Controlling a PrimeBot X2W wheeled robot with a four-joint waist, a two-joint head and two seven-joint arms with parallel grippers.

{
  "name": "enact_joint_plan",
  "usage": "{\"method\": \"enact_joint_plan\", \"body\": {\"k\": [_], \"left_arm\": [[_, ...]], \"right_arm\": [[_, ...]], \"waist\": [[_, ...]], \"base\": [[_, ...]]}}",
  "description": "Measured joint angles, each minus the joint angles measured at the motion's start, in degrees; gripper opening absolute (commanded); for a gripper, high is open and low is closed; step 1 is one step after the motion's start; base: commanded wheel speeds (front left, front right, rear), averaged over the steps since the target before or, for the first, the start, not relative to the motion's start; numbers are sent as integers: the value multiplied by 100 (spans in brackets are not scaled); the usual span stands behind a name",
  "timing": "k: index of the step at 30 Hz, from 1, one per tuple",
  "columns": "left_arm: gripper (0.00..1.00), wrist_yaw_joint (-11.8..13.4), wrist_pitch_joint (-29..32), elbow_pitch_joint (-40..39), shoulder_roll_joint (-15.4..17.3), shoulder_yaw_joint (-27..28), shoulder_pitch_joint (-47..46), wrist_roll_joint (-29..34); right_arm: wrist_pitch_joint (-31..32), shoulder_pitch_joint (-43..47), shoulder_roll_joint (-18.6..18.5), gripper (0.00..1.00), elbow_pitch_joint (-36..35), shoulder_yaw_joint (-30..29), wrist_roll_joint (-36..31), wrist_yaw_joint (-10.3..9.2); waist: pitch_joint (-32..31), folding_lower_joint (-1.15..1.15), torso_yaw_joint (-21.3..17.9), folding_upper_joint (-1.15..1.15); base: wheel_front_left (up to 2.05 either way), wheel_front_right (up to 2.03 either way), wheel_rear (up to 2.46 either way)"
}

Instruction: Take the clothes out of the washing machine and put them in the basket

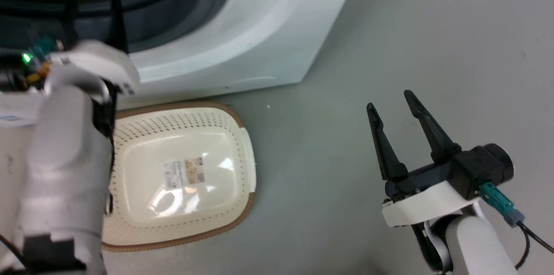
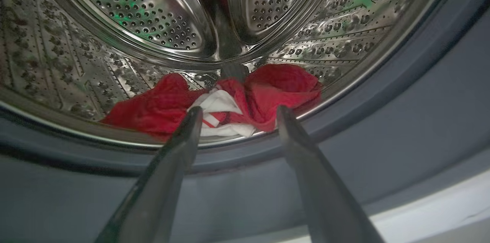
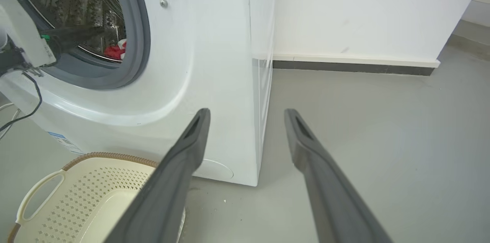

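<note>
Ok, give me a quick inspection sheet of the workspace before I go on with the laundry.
Surface: grey floor, smooth.
Job's things: washing machine open to its drum; red and white clothes at the drum's front lip; basket on the floor before the machine, empty but for a label on its bottom.
Clutter: nothing seen.
Grippers: left gripper open, aimed at the clothes, no grip yet; right gripper open over the floor, holding nothing.
Cables: black cable hangs from the left wrist; another leaves a teal plug on the right wrist.
Surroundings: white wall with dark skirting.
</note>
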Motion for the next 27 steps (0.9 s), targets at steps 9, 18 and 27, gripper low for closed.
{"method": "enact_joint_plan", "body": {"k": [9,18,27], "left_arm": [[100,-177,826,996,679,-192,-1779,89],[100,-334,2628,1945,1386,-671,-3186,213],[100,-338,4496,2370,1741,-1163,-3811,-122]], "right_arm": [[-245,-278,0,100,222,385,331,0],[-377,-477,0,100,428,695,661,0],[-414,-562,1,100,414,848,837,0]], "waist": [[619,0,-613,0],[1084,0,-1206,0],[1338,-1,-1496,0]], "base": [[0,0,0],[0,0,0],[0,0,0]]}}
